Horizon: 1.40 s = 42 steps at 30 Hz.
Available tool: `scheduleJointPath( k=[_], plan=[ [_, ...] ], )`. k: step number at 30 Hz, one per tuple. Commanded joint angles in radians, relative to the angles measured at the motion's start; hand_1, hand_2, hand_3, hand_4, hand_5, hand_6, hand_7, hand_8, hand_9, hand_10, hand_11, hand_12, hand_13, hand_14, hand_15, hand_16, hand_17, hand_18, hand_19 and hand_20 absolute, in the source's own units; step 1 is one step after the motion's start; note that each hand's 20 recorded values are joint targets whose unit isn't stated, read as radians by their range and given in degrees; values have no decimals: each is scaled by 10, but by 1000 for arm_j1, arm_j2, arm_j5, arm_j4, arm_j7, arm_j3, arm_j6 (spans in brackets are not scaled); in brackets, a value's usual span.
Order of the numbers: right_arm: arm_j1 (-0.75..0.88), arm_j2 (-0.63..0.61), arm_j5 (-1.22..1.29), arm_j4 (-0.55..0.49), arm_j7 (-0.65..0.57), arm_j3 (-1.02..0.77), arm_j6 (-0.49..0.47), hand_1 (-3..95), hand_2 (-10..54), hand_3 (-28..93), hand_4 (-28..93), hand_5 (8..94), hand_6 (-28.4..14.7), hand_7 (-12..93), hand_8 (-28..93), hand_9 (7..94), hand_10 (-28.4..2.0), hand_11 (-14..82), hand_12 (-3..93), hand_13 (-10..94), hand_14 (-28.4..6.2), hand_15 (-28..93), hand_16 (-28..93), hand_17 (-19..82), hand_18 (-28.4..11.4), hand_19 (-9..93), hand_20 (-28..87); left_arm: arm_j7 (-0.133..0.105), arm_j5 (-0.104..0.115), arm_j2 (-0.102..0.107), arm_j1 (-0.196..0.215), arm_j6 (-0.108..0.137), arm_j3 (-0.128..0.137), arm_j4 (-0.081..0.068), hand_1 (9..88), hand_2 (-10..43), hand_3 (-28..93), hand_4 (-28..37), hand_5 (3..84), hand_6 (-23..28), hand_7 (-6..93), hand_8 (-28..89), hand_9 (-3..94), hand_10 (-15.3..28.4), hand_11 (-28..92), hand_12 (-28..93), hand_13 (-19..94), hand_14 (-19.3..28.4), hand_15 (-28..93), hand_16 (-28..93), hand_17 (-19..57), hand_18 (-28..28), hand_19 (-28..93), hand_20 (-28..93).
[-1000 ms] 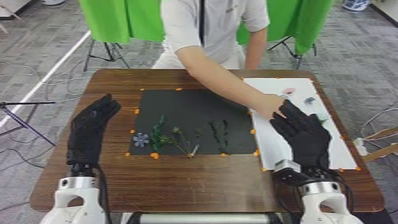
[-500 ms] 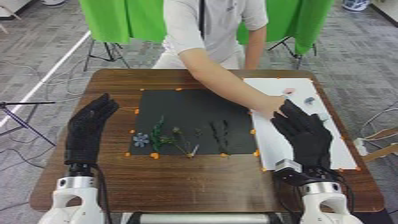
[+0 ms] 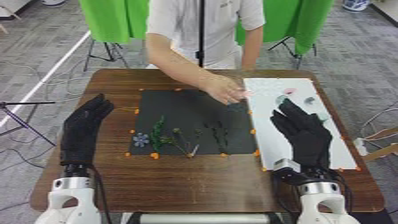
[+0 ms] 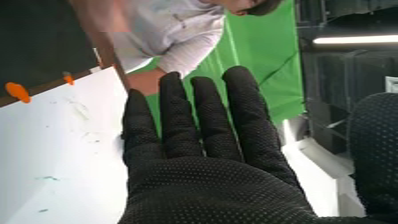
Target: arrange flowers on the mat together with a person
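I count one blue flower by green sprigs on one black mat, a person's hand above it, and one pink flower on one white sheet. Left hand: fingers partly bent; right hand: fingers straight.

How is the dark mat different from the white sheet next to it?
The dark mat is nearly black; the white sheet is pale. The mat looks squarer; the sheet looks longer and narrower. The mat has a blue flower on it; the sheet has the robot's right hand over it. Both lie flat on the brown table.
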<state>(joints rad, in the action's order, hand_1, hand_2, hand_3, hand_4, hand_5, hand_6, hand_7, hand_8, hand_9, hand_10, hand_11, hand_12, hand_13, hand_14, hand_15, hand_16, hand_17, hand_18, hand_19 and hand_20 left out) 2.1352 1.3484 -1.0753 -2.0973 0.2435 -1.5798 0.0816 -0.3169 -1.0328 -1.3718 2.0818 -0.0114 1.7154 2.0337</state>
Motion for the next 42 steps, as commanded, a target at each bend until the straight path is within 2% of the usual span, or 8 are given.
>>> scheduleJointPath(
  k=[1,5,9,13,16,18,36,42],
  plan=[
    [18,-5,1,-23,23,2,24,44,91,767,-202,439,-41,98,-99,387,-134,36,85,331,-122,109,116,161,-138,55,242,5,14,-7,20,16,11,3,286,-80,657,-180,475,34,145,-71,449,124,142,147,371,149,112,17,64,91,16,169],
    [20,-3,0,-23,13,4,24,46,91,768,-203,441,-41,98,-100,389,-134,37,85,332,-122,110,115,163,-137,53,242,8,18,-9,24,17,15,5,286,-80,657,-181,475,34,144,-70,450,123,142,147,370,149,112,19,64,91,16,169],
    [28,-3,0,-23,9,7,25,47,90,768,-203,443,-37,99,-99,390,-132,37,86,335,-127,113,117,163,-142,57,243,20,36,-10,24,11,14,6,284,-79,658,-182,474,34,143,-70,449,123,142,147,370,149,112,19,64,91,16,169],
    [21,-7,-3,-19,10,10,23,49,91,766,-203,444,-34,100,-99,391,-134,37,85,336,-130,114,118,162,-143,58,242,18,27,-4,18,5,13,3,283,-79,659,-182,474,34,142,-69,449,123,140,146,369,149,111,19,62,91,16,169],
    [13,-10,-4,-16,12,11,19,51,91,764,-203,445,-33,101,-99,392,-135,38,86,337,-131,114,120,162,-143,60,242,31,28,-6,12,-9,20,3,281,-80,661,-182,474,34,142,-69,449,123,141,147,368,149,110,19,62,90,15,168],
    [9,-10,-8,-14,12,14,21,51,91,764,-202,446,-32,102,-99,393,-136,38,86,339,-133,115,121,162,-143,61,243,59,34,-10,6,-41,30,3,281,-80,661,-182,474,35,141,-69,447,122,140,147,367,148,109,18,61,90,15,168],
    [9,-6,-20,-4,-1,14,21,60,75,759,-198,452,-24,111,-97,391,-138,39,93,338,-144,113,147,157,-152,95,260,79,28,-21,12,-55,39,4,278,-81,659,-180,465,36,126,-62,437,124,131,149,356,149,103,20,57,89,14,164],
    [5,-15,-252,10,3,-4,-8,74,55,759,-195,457,-24,115,-95,393,-144,43,104,338,-147,114,161,151,-157,109,260,74,32,-16,8,-71,41,0,274,-82,660,-179,463,35,125,-61,436,124,130,150,356,149,102,21,56,89,14,163]
  ],
)
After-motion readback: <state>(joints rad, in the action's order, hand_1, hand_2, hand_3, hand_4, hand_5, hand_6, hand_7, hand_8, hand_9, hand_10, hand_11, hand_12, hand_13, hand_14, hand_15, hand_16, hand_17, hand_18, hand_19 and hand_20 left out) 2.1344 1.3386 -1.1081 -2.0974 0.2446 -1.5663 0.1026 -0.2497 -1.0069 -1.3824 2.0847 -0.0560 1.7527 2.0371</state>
